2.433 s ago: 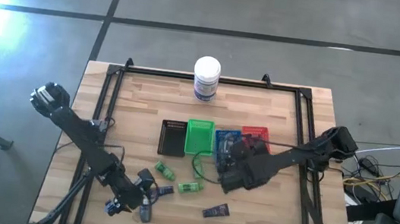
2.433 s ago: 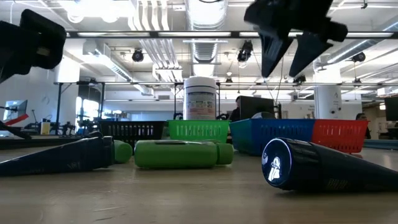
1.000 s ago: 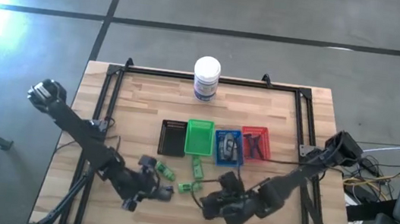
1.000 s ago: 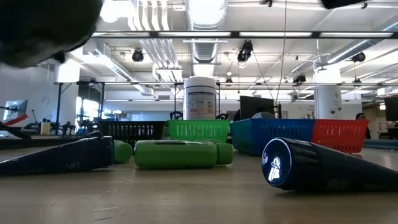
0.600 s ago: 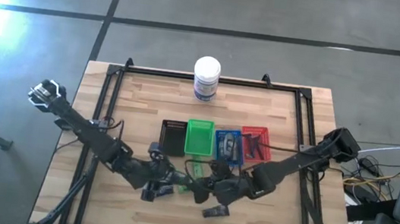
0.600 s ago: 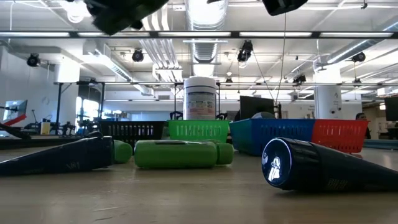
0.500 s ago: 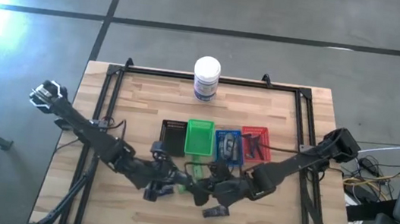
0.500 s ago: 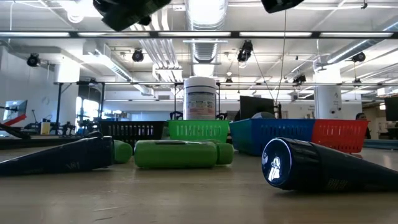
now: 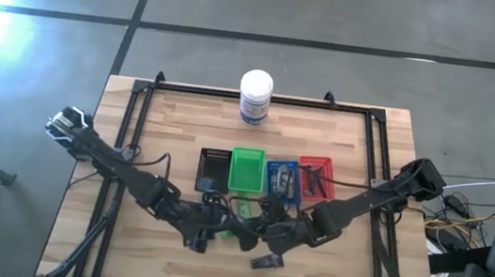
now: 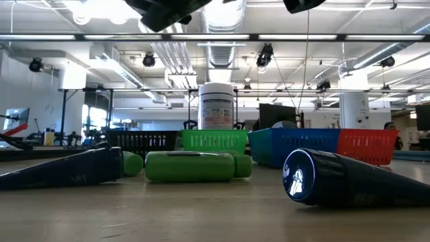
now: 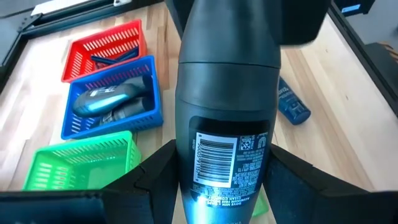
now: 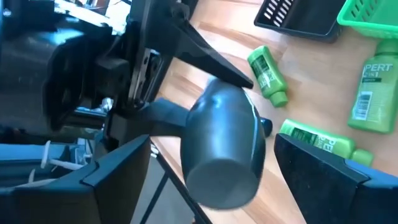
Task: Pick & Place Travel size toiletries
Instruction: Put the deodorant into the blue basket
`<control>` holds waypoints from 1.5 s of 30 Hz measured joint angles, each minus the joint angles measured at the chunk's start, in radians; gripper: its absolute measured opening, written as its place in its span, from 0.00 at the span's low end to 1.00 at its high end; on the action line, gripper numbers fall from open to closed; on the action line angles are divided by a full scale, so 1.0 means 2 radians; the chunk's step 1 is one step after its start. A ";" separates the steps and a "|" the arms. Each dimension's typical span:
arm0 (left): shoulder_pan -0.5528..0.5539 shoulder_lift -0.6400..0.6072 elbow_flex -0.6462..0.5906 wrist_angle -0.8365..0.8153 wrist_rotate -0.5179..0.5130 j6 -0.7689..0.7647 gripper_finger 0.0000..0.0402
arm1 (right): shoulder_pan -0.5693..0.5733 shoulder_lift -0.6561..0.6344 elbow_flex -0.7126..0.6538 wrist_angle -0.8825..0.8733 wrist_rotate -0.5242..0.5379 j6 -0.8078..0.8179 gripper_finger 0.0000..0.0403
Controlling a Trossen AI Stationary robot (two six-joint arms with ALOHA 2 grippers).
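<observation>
Both arms (image 9: 246, 225) before the trays (image 9: 265, 176)

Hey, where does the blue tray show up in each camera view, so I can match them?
High view: blue tray mid-table, between green tray and red tray.
Low view: right of centre.
Left wrist view, grey bottles inside.
Right wrist view: not in it.
Shared landmark: the green tray, in all four.

We see open wood at the table's (image 9: 173, 129) left and far sides; four baskets (image 9: 262, 175) and both arms crowd the middle.
</observation>
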 joint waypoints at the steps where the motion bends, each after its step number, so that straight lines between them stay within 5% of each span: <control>1: 0.001 0.001 0.002 0.000 0.000 0.000 0.49 | 0.000 0.000 0.000 0.000 0.001 0.001 0.84; 18: 0.005 0.002 0.007 0.013 -0.009 0.004 0.49 | -0.009 0.008 -0.001 0.003 0.000 0.013 0.69; 31: 0.005 0.002 0.007 0.011 -0.022 0.008 0.49 | -0.014 0.008 -0.001 0.003 -0.004 0.018 0.48; 40: 0.003 -0.014 0.007 -0.037 -0.033 -0.040 0.87 | -0.008 0.006 -0.001 -0.112 0.015 0.051 0.48; 45: 0.003 -0.043 0.007 -0.115 -0.034 -0.100 0.97 | 0.020 -0.010 -0.001 -0.229 0.074 0.134 0.48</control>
